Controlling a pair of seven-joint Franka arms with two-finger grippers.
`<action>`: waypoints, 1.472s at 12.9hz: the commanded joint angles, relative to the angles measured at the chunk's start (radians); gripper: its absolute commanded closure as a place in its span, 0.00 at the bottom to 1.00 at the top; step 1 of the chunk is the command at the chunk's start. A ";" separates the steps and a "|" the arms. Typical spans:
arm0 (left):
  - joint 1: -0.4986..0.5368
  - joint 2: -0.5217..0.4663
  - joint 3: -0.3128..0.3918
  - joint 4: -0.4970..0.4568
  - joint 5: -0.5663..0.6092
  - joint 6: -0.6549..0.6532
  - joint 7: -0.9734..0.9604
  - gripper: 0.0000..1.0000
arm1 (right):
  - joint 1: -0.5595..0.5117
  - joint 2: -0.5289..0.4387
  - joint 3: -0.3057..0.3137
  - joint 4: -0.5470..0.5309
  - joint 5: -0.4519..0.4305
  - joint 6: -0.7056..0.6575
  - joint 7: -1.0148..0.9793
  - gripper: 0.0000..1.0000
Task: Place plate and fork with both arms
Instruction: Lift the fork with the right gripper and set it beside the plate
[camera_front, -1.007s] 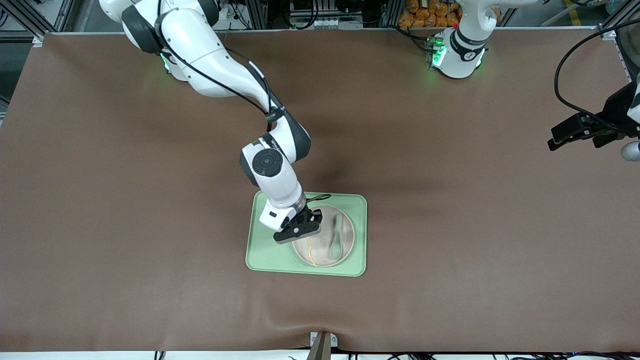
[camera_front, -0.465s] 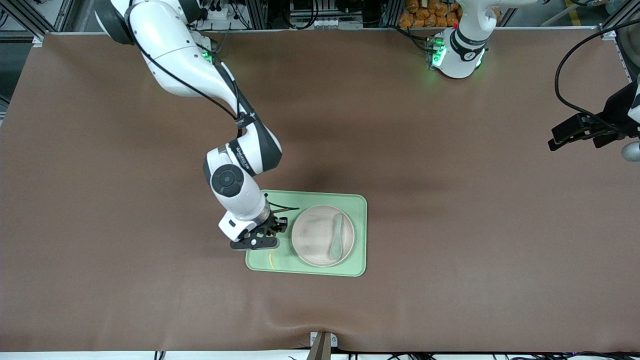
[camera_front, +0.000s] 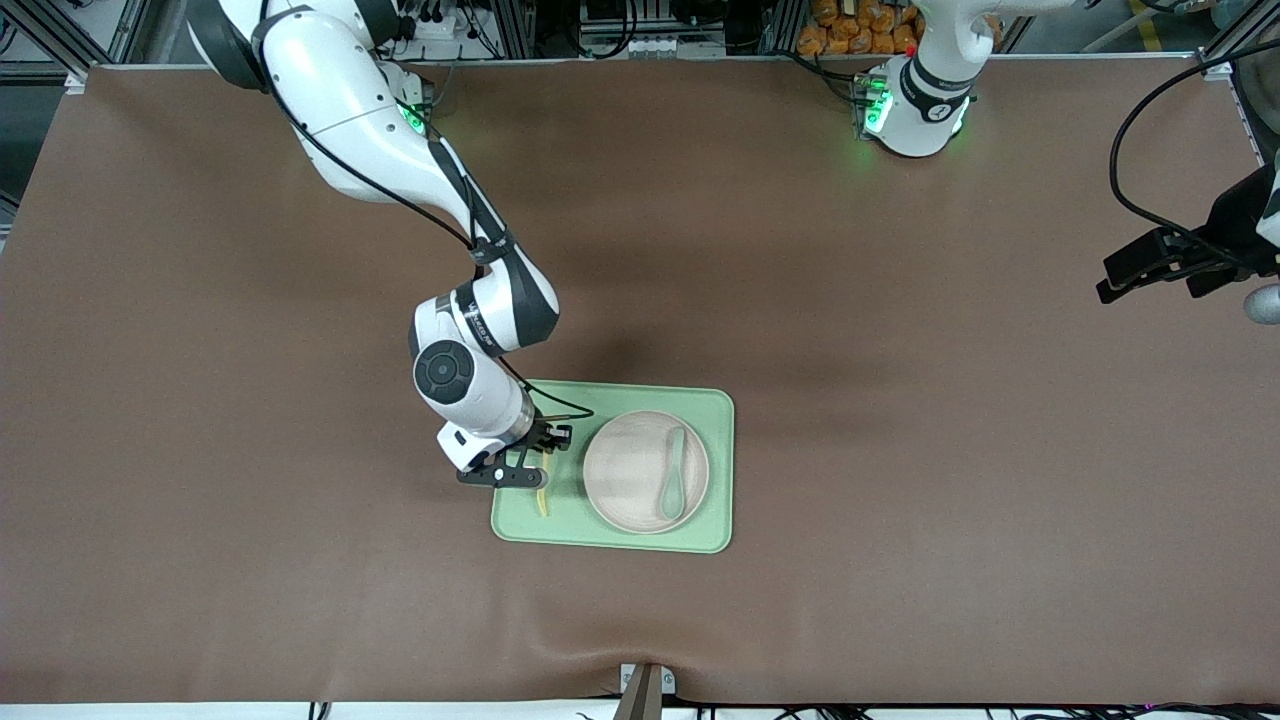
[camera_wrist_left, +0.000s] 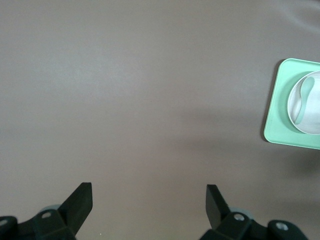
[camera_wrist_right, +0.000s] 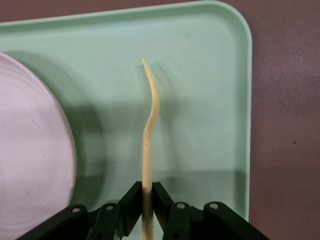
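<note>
The pale yellow fork (camera_wrist_right: 150, 135) is gripped by its handle in my right gripper (camera_wrist_right: 146, 197), which is shut on it. The fork (camera_front: 542, 499) hangs tines down over the bare strip of the light green tray (camera_front: 610, 538), beside the plate, toward the right arm's end. I cannot tell whether its tip touches the tray. The round beige plate (camera_front: 630, 470) sits on the tray with a grey-green spoon (camera_front: 672, 482) lying in it. My right gripper (camera_front: 533, 468) is over the tray's edge. My left gripper (camera_wrist_left: 148, 200) waits open over bare table, holding nothing.
The left gripper (camera_front: 1150, 265) hovers at the left arm's end of the brown table mat (camera_front: 900, 450), with a black cable looping above it. The left wrist view shows the tray (camera_wrist_left: 277, 120), plate (camera_wrist_left: 312, 117) and spoon (camera_wrist_left: 301, 102) far off.
My right gripper carried the fork off the plate to the tray's bare strip toward the right arm's end, then settled there. The left arm has not moved.
</note>
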 joint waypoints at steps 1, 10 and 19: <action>-0.004 0.006 -0.001 -0.002 0.018 0.008 -0.004 0.00 | 0.001 -0.036 0.006 -0.073 0.024 0.043 0.007 1.00; -0.046 0.037 -0.004 -0.001 0.087 0.011 -0.050 0.00 | 0.001 -0.024 0.005 -0.076 0.023 0.039 -0.006 0.32; -0.040 0.041 -0.004 0.001 0.087 0.026 -0.057 0.00 | -0.002 -0.165 -0.083 -0.075 0.011 -0.142 -0.079 0.00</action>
